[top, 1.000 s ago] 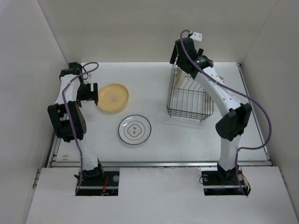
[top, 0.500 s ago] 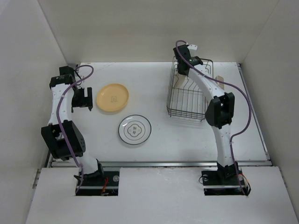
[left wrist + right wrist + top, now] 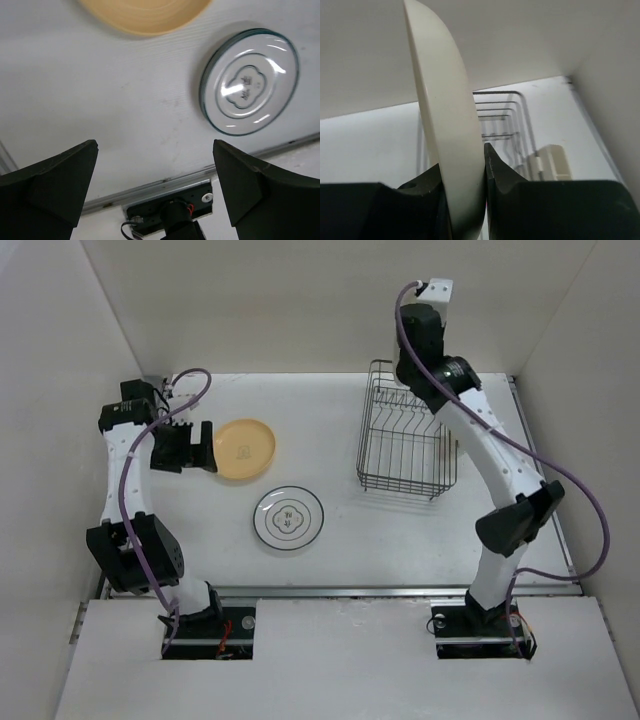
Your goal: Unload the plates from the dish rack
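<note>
My right gripper (image 3: 465, 172) is shut on the rim of a cream plate (image 3: 445, 115), held on edge high above the dish rack (image 3: 501, 116). In the top view the right gripper (image 3: 419, 332) hangs over the far end of the dark wire dish rack (image 3: 404, 443), and the arm hides the cream plate. A yellow-orange plate (image 3: 243, 450) lies flat on the table. A white plate with a dark ring (image 3: 288, 517) lies in front of it. My left gripper (image 3: 196, 446) stands open just left of the yellow-orange plate, holding nothing.
A cream cup holder (image 3: 551, 162) hangs on the rack's side. White walls close in the table at the back and on both sides. A metal rail (image 3: 340, 589) runs along the near edge. The left wrist view shows the yellow-orange plate (image 3: 145, 14) and the white plate (image 3: 249, 88).
The right gripper dipped into the rack, shut on the cream plate and lifted it up out of the rack. The left gripper opened wider beside the yellow-orange plate.
</note>
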Robot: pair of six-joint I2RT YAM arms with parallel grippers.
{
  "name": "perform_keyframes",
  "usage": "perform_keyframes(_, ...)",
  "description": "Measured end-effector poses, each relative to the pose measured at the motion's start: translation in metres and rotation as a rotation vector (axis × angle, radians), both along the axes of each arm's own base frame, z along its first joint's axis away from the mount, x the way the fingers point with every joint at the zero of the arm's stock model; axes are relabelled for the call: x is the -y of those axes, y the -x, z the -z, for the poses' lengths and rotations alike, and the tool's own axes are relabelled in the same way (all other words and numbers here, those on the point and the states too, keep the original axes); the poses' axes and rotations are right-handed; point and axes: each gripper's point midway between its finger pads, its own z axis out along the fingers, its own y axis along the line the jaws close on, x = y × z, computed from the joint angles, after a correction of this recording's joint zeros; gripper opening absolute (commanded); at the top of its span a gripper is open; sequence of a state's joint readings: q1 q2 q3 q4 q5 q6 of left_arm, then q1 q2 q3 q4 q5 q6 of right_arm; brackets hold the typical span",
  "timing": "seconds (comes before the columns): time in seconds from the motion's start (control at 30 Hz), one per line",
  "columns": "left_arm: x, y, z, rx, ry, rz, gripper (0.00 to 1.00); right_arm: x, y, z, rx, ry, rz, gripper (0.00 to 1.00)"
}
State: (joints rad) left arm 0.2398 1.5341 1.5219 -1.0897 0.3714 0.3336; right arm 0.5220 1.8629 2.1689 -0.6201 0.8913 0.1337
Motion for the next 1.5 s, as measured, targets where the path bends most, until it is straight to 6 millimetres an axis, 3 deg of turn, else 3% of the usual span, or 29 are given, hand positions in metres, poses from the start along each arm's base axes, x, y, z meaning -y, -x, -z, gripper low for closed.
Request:
perform_keyframes(0.03,0.008,0.0,-0.005,0.017,0.037,0.033,1.0,-0.009,0.0,-0.004,-0.003,-0.028,-0.085,0.0)
perform_keyframes(0.1,0.022,-0.001,-0.019,0.062,0.107,0.095,1.0,-0.049,-0.003,-0.002,-0.033,-0.103,-0.35,0.0)
perform_keyframes(0.2,0.041,-0.003,-0.041,0.141,0.196,0.172,1.0,-0.152,0.01,0.022,-0.099,-0.273,-0.896,0.0)
perform_keyframes(0.27,0.051,-0.004,-0.055,0.186,0.241,0.209,1.0,-0.223,0.038,0.056,-0.196,-0.422,-1.219,0.0)
perform_keyframes(0.33,0.057,-0.003,-0.064,0.216,0.273,0.23,1.0,-0.279,0.072,0.099,-0.343,-0.565,-1.471,0.0)
perform_keyframes(0.4,0.06,-0.004,-0.067,0.227,0.289,0.234,1.0,-0.318,0.104,0.142,-0.495,-0.665,-1.63,0.0)
perform_keyframes(0.5,0.06,-0.007,-0.067,0.233,0.287,0.23,1.0,-0.348,0.153,0.187,-0.708,-0.772,-1.758,0.0)
perform_keyframes(0.57,0.057,-0.009,-0.064,0.233,0.275,0.221,0.95,-0.356,0.177,0.19,-0.773,-0.808,-1.823,0.0)
perform_keyframes(0.63,0.055,-0.009,-0.059,0.221,0.267,0.215,0.81,-0.363,0.196,0.18,-0.774,-0.816,-1.904,0.0)
perform_keyframes(0.77,0.062,0.001,-0.054,0.182,0.299,0.253,0.75,-0.362,0.196,0.167,-0.744,-0.823,-1.93,0.0)
perform_keyframes(0.83,0.064,0.01,-0.049,0.148,0.317,0.287,0.66,-0.36,0.193,0.164,-0.726,-0.823,-1.943,0.0)
perform_keyframes(0.87,0.066,0.013,-0.047,0.13,0.334,0.307,0.59,-0.359,0.191,0.163,-0.719,-0.822,-1.943,0.0)
perform_keyframes(0.9,0.068,0.014,-0.045,0.118,0.352,0.325,0.3,-0.359,0.189,0.164,-0.717,-0.822,-1.937,0.0)
perform_keyframes(0.97,0.075,0.014,-0.045,0.099,0.407,0.361,0.0,-0.36,0.182,0.167,-0.705,-0.816,-1.894,0.0)
perform_keyframes(1.0,0.077,0.012,-0.044,0.1,0.415,0.39,0.0,-0.362,0.179,0.169,-0.704,-0.812,-1.866,0.01)
perform_keyframes(1.03,0.079,0.011,-0.044,0.099,0.426,0.405,0.0,-0.361,0.177,0.171,-0.709,-0.815,-1.853,0.3)
perform_keyframes(1.07,0.079,0.009,-0.043,0.101,0.434,0.416,0.0,-0.36,0.175,0.171,-0.709,-0.817,-1.845,0.51)
perform_keyframes(1.13,0.077,0.006,-0.038,0.063,0.435,0.382,0.0,-0.36,0.165,0.17,-0.692,-0.812,-1.797,0.82)
perform_keyframes(1.17,0.073,0.004,-0.033,0.034,0.427,0.341,0.0,-0.361,0.159,0.168,-0.678,-0.804,-1.764,0.88)
perform_keyframes(1.3,0.054,-0.023,-0.019,0.005,0.385,0.164,0.0,-0.35,0.111,0.169,-0.582,-0.737,-1.505,0.9)
perform_keyframes(1.4,0.039,-0.055,-0.005,-0.008,0.356,0.051,0.0,-0.314,0.083,0.158,-0.523,-0.716,-1.347,0.9)
perform_keyframes(1.5,0.023,-0.105,0.02,-0.018,0.35,-0.032,0.0,-0.276,0.061,0.129,-0.426,-0.686,-1.24,0.9)
